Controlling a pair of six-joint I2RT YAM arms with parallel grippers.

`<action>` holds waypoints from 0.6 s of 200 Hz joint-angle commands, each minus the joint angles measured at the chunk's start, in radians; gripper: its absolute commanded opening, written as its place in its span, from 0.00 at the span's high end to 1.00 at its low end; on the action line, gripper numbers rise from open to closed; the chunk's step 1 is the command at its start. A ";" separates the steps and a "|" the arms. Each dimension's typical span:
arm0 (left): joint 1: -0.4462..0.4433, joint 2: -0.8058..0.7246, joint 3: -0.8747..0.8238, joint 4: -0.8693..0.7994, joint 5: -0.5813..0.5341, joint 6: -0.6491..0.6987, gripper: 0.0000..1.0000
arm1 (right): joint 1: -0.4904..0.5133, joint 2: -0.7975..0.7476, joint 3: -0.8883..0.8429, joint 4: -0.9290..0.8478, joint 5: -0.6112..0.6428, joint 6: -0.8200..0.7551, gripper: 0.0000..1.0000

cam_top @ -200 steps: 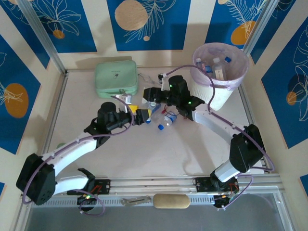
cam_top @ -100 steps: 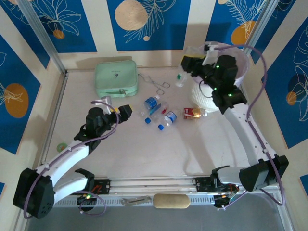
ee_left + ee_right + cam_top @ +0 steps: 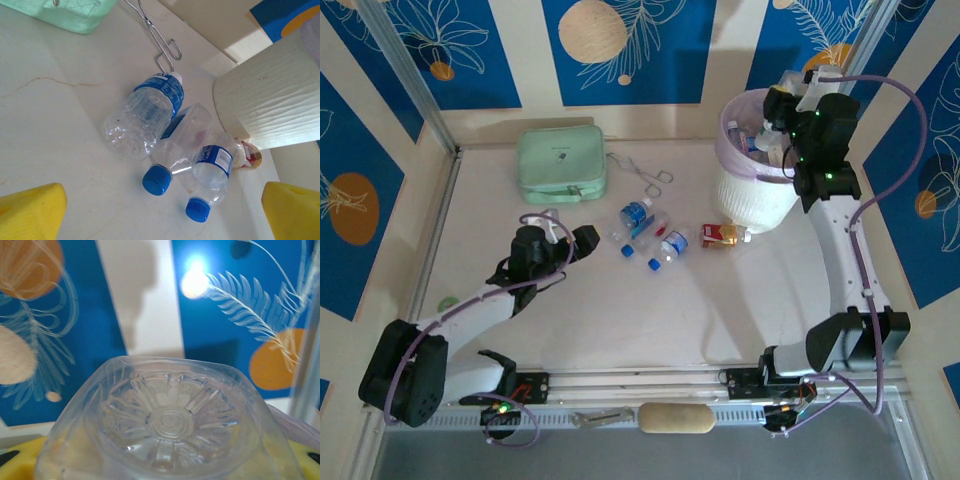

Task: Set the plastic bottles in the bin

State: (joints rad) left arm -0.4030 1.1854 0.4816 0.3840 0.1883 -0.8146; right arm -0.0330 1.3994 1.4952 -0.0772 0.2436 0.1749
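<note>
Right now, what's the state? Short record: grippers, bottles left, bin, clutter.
left gripper: open, empty, facing the loose bottles
right gripper: shut on a clear bottle, above the bin's opening
on table: three loose bottles lying in a cluster, one white-capped, two blue-capped; red-labelled plastic bottle beside the bin's base
bin: upright at far right, several bottles inside
clutter: metal tongs; mint-green case at the far edge
status: not done, one bottle in hand and four left to collect
</note>
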 commanded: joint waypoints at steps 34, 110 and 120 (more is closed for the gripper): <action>0.006 0.031 0.034 0.047 0.069 -0.003 0.00 | -0.114 0.040 0.008 -0.077 0.067 0.030 0.45; 0.005 0.043 0.038 0.052 0.090 -0.004 0.00 | -0.131 0.093 0.026 -0.133 0.022 0.093 0.32; 0.006 0.049 0.043 0.052 0.102 -0.002 0.01 | -0.131 0.087 0.026 -0.124 0.023 0.098 0.26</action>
State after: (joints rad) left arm -0.4030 1.2171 0.4904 0.4068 0.2470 -0.8146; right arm -0.1703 1.5074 1.4967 -0.2230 0.2783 0.2501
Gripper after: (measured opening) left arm 0.994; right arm 0.688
